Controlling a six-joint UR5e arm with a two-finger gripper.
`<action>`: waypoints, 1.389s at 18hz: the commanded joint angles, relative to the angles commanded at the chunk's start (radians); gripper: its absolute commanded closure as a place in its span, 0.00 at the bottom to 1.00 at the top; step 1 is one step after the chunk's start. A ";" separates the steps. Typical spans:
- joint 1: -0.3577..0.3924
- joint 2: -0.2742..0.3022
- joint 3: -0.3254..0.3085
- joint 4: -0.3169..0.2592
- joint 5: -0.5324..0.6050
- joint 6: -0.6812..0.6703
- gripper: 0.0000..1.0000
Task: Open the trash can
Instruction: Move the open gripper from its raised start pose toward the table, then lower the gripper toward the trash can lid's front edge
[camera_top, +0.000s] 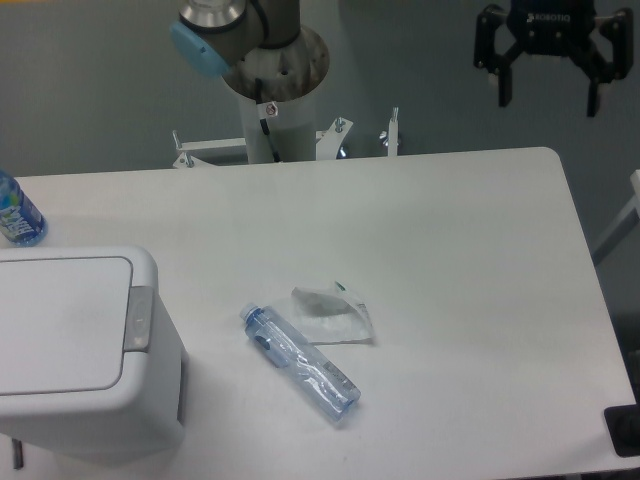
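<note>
While tool (549, 98) hangs released: one trash can (75, 350) lid down, two bottles (300, 364), one wrapper (333, 313).

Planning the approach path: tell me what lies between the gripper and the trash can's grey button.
In the camera view, mostly bare white table. The clear bottle and crumpled plastic wrapper lie below the straight line from the gripper to the trash can.

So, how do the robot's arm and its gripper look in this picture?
The black two-finger gripper has angular dark fingers and small white lettering, too small to read, on its body. The arm's grey metal joint carries a light blue round cap and stands on a pale cylindrical column with a thin black cable and a small sticker.
</note>
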 joint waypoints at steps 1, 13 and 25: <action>0.000 0.000 0.000 0.000 -0.011 -0.020 0.00; -0.116 -0.020 -0.003 0.017 -0.015 -0.480 0.00; -0.265 -0.069 -0.038 0.008 -0.178 -0.853 0.00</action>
